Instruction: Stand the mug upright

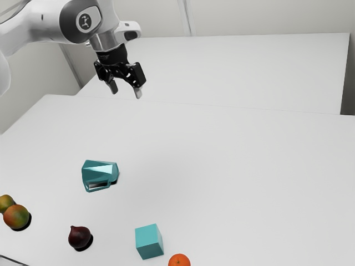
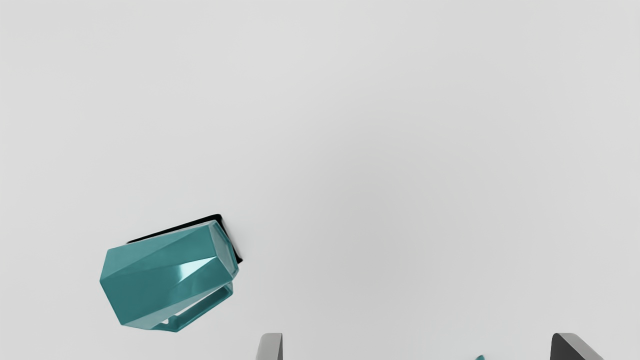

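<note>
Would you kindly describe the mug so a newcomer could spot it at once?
On the white table, below the black two-finger gripper in the exterior view, lies a glossy teal faceted mug on its side. Unlike the plain turquoise cube, it has a handle.

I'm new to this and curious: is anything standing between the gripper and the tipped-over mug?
Nothing visible does. The open fingers hang above the table, apart from the mug, which lies on its side. The teal block and dark fruit lie nearer the exterior view's camera, off that path.
</note>
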